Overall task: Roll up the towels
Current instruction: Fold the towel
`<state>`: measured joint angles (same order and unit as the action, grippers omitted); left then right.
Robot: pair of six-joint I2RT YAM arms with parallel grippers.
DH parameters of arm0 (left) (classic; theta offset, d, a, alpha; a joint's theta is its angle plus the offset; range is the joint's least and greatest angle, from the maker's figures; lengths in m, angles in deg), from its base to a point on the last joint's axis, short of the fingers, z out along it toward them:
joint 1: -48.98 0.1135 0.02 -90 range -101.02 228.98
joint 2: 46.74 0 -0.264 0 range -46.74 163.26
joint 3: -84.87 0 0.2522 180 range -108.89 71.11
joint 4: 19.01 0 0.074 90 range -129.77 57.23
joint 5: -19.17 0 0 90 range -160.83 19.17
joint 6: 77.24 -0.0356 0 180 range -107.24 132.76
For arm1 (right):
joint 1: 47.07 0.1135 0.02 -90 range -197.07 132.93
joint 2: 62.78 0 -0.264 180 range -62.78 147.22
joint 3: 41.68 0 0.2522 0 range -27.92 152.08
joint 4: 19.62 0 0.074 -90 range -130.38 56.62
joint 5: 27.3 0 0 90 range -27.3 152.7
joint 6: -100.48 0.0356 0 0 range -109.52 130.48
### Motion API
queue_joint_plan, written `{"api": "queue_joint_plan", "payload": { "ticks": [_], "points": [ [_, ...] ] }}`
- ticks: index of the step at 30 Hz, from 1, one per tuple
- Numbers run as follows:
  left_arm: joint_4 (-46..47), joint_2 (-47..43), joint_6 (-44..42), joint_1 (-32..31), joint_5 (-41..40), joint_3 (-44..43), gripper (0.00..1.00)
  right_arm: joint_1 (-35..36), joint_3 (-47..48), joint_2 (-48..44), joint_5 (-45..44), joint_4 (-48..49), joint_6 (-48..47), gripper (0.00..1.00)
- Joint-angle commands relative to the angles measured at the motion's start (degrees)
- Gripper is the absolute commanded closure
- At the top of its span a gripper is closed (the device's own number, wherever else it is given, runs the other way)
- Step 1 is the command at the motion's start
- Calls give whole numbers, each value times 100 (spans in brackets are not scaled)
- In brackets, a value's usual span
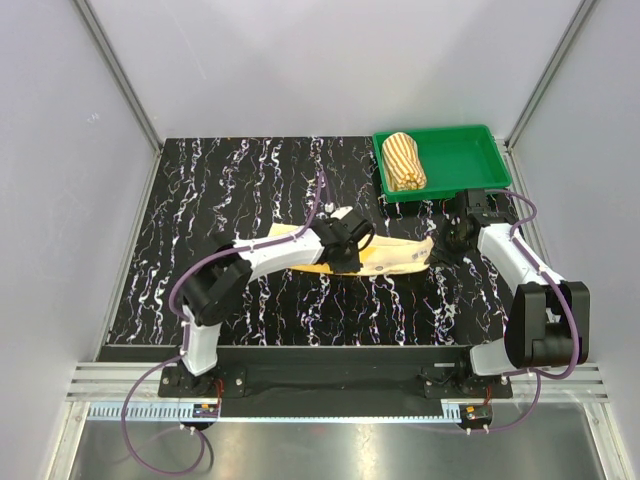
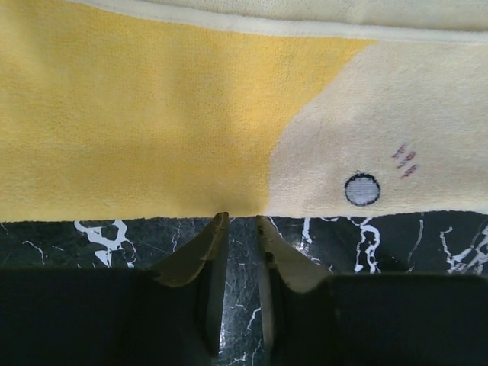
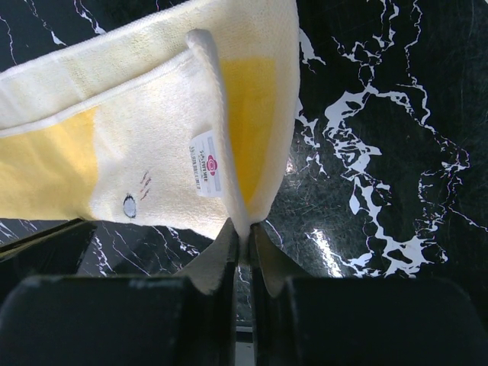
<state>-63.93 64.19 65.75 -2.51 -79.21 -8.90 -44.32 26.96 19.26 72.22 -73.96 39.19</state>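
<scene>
yellow towel (image 1: 395, 258) is laid flat on the tabletop (image 1: 230, 190) between both grippers. its right end is held in the clenched right gripper (image 3: 242, 229) and folded up, a white label (image 3: 204, 162) showing. the left gripper (image 2: 240, 225) is set at the near hem, jaws narrowed to a slit; a grasp cannot be told. striped towel (image 1: 405, 160) is rolled in the green tray (image 1: 465, 160). left arm (image 1: 270, 258) is stretched across the towel, right arm (image 1: 510, 255) bent inward.

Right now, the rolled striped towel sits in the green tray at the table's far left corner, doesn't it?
Not quite: the top view shows the green tray, with the rolled striped towel in it, at the far right corner.
</scene>
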Motion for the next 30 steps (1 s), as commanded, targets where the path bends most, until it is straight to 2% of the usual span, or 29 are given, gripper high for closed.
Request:
{"api": "queue_joint_plan", "payload": {
  "ticks": [1,17,24,30],
  "points": [
    [241,165,1,-28,-23,-129,77,42,59,-92,-117,15,-111,96],
    [470,147,-8,-72,-199,-50,83,33,-12,22,-91,120,-138,100],
    [549,578,141,-72,126,46,85,147,278,-56,-90,-116,-173,100],
    [768,692,299,24,564,301,86,657,919,-48,-389,-494,-67,100]
  ]
}}
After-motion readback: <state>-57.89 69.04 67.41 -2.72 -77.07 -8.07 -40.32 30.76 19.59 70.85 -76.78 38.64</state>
